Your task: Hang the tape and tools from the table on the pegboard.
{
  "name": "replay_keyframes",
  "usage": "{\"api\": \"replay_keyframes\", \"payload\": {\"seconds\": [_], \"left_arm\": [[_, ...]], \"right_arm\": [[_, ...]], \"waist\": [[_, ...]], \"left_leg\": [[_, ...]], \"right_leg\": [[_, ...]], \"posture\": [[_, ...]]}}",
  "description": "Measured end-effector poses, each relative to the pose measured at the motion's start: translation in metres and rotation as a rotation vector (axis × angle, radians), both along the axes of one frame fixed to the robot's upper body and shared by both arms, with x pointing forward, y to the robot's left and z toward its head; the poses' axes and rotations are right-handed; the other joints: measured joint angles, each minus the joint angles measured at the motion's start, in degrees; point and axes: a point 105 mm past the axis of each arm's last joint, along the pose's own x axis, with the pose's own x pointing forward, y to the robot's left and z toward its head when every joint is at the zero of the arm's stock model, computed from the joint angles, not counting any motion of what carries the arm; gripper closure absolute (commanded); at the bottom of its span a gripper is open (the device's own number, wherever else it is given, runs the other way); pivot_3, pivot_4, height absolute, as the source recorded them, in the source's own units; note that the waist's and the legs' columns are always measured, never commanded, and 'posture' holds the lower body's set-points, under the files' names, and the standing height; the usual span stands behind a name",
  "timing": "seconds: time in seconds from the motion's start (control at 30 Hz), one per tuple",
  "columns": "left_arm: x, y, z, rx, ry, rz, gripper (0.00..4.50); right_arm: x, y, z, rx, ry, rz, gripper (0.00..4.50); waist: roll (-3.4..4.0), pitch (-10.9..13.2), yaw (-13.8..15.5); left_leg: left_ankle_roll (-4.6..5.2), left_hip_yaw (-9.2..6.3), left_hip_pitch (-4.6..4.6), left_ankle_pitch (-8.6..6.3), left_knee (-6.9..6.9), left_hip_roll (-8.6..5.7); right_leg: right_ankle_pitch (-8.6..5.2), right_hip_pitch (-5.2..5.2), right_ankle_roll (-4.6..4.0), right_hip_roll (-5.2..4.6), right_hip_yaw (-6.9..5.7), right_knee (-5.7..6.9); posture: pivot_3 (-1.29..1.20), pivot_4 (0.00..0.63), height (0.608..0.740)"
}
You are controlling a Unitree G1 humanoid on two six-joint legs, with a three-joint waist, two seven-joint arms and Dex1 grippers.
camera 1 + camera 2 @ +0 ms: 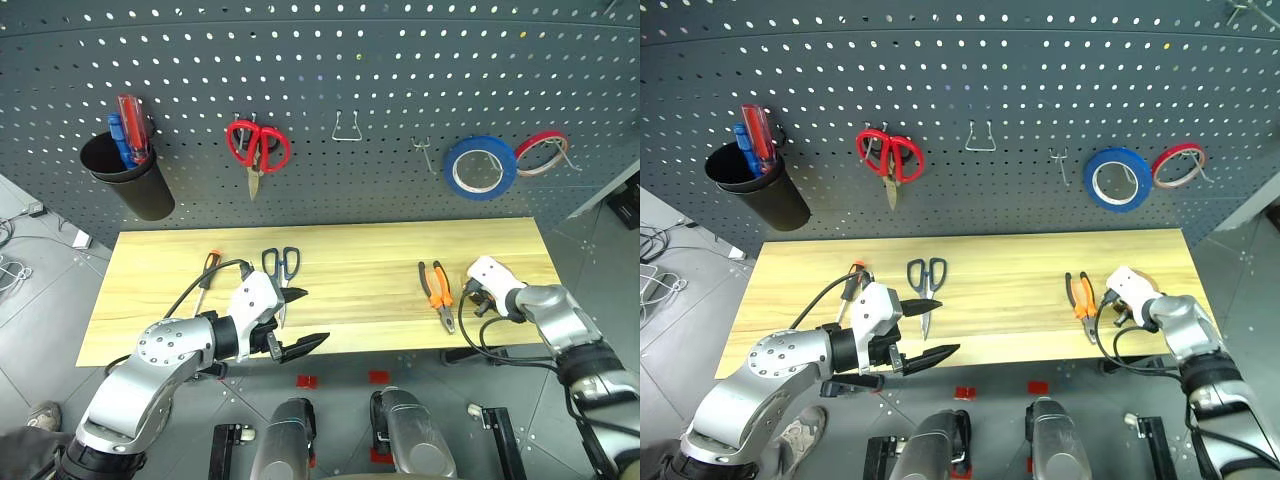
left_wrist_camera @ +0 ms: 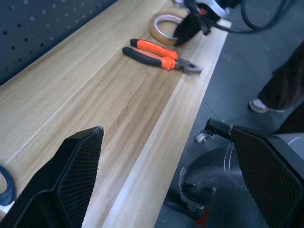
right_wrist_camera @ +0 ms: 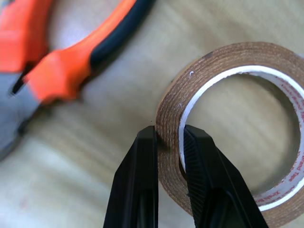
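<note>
tan tape [image 3: 228,118] wall pinched inside right end effector [image 3: 168,142].

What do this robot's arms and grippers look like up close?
Both arms are rounded silver-grey shells with white wrist housings and looping black cables. The left gripper and right gripper each have two tapered black fingers with fine cross-hatched pads.

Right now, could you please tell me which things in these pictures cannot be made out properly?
- Tape: in the head views the right claw covers it; the right wrist view's edge cuts off its far side.
- Pliers: blurred and cut by the edge in the right wrist view.
- Dark scissors: just a sliver of handle at the left wrist view's edge.
- Screwdriver: partly behind the left claw's cable in the head views.
</note>
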Motion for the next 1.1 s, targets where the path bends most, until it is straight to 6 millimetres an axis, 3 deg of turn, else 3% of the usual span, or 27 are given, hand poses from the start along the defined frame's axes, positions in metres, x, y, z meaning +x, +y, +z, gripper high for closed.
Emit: {"api": "replay_keyframes", "payload": {"seconds": [0.17, 0.33, 0.43, 0.57, 0.63, 1.0, 1.1], "left_arm": [[0.002, 0.002, 0.005, -0.019, -0.011, 0.009, 0.0], [0.006, 0.011, 0.014, -0.044, -0.035, 0.044, 0.0], [0.008, 0.019, 0.017, -0.051, -0.045, 0.073, 0.0], [0.009, 0.022, 0.024, -0.083, -0.057, 0.08, 0.0], [0.008, 0.022, 0.025, -0.091, -0.062, 0.076, 0.0], [0.008, 0.02, 0.03, -0.099, -0.082, 0.061, 0.0], [0.009, 0.019, 0.031, -0.109, -0.09, 0.064, 0.0]], "right_arm": [[-0.02, 0.015, 0.043, -0.045, -0.222, 0.029, 4.03], [-0.067, 0.085, 0.056, -0.044, -0.434, 0.238, 4.03], [-0.077, 0.127, 0.087, -0.028, -0.669, 0.361, 4.03], [-0.055, 0.15, 0.138, -0.03, -0.925, 0.411, 4.03], [-0.043, 0.153, 0.147, -0.043, -0.968, 0.423, 4.03], [0.027, 0.157, 0.133, -0.047, -0.916, 0.392, 4.03], [0.034, 0.158, 0.13, -0.046, -0.906, 0.396, 4.03]], "waist": [[0.05, 0.04, -0.1], [0.09, 0.07, -0.3], [0.06, 0.11, -0.95], [0.03, 0.13, -1.32], [0.02, 0.13, -1.2], [0.03, 0.15, -1.23], [0.03, 0.15, -1.17]], "left_leg": [[0.01, -0.07, 0.03, -0.01, -0.05, 0.02], [0.0, 0.0, 0.08, -0.01, -0.06, 0.14], [-0.01, 0.03, 0.11, 0.0, -0.04, 0.15], [0.19, 0.01, 0.15, 0.16, 0.0, 0.15], [0.22, -0.03, 0.15, 0.22, -0.01, 0.18], [0.22, 0.04, 0.05, 0.24, -0.03, 0.37], [0.23, 0.04, 0.05, 0.24, -0.04, 0.4]], "right_leg": [[0.0, 0.0, 0.02, 0.05, -0.04, 0.02], [0.0, 0.0, 0.05, 0.21, 0.08, 0.01], [0.03, -0.03, 0.11, 0.25, 0.15, -0.02], [0.2, -0.01, 0.2, 0.31, 0.2, -0.03], [0.35, -0.01, -0.06, 0.35, 0.13, -0.01], [0.48, -0.07, -0.31, 0.48, 0.12, -0.09], [0.48, -0.07, -0.31, 0.5, 0.11, -0.1]], "posture": [[-0.32, 0.279, 0.74], [-0.31, 0.286, 0.74], [-0.31, 0.285, 0.74], [-0.29, 0.281, 0.74], [-0.29, 0.281, 0.74], [-0.26, 0.287, 0.74], [-0.25, 0.289, 0.74]]}}
